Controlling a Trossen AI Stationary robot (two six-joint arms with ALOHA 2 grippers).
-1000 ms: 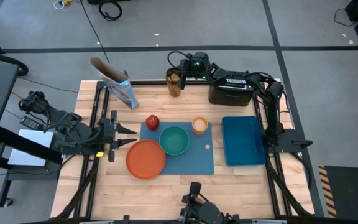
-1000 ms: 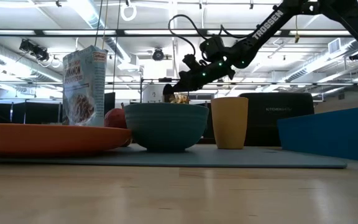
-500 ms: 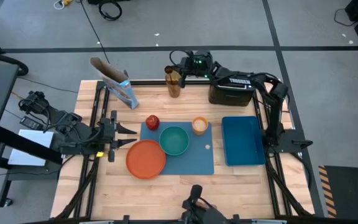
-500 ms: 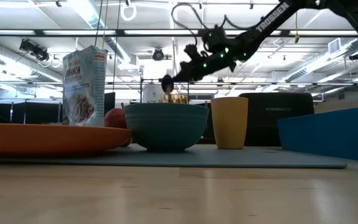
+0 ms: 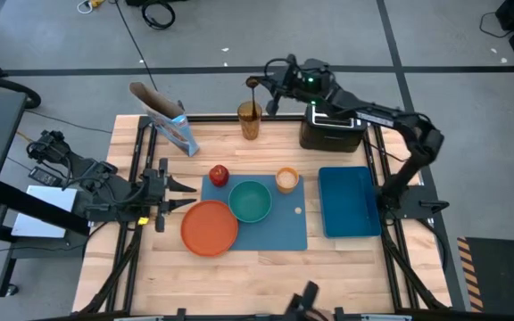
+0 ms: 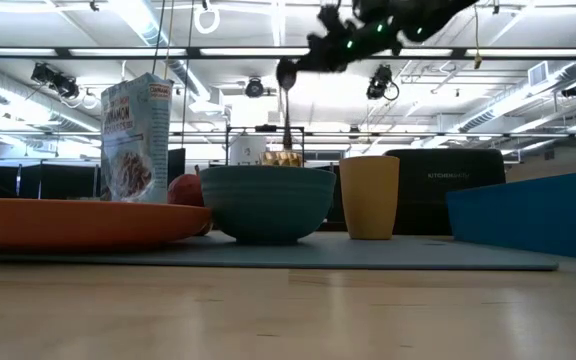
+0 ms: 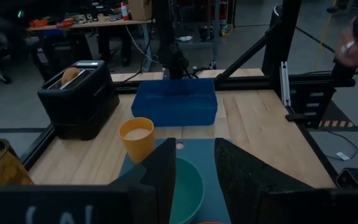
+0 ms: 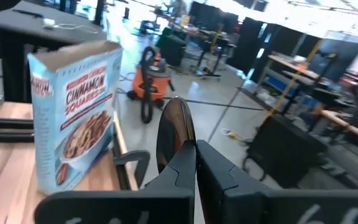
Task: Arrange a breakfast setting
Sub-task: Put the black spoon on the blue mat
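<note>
My right gripper is high over the table's far edge, shut on a metal spoon above an amber tumbler. The blue placemat carries the teal bowl, the orange cup and the red apple. The orange plate rests on the mat's left edge. The cereal box stands at the far left. Toast sticks up from the black toaster. My left gripper is open and empty, left of the plate. My right gripper pinches the spoon between its two fingers just below its bowl, which stands out past the fingertips. The fingers come from the table's right, slanting down. The spoon hangs upright, bowl up, its handle's lower end inside the tumbler.
A blue tray lies right of the mat. The toaster stands at the far right, next to the tumbler. There is bare wood along the table's near edge.
My right gripper has risen straight up from the tumbler and shifted a little toward the table's right edge, now shut on the spoon. The spoon has been drawn partway up out of the tumbler, still upright.
</note>
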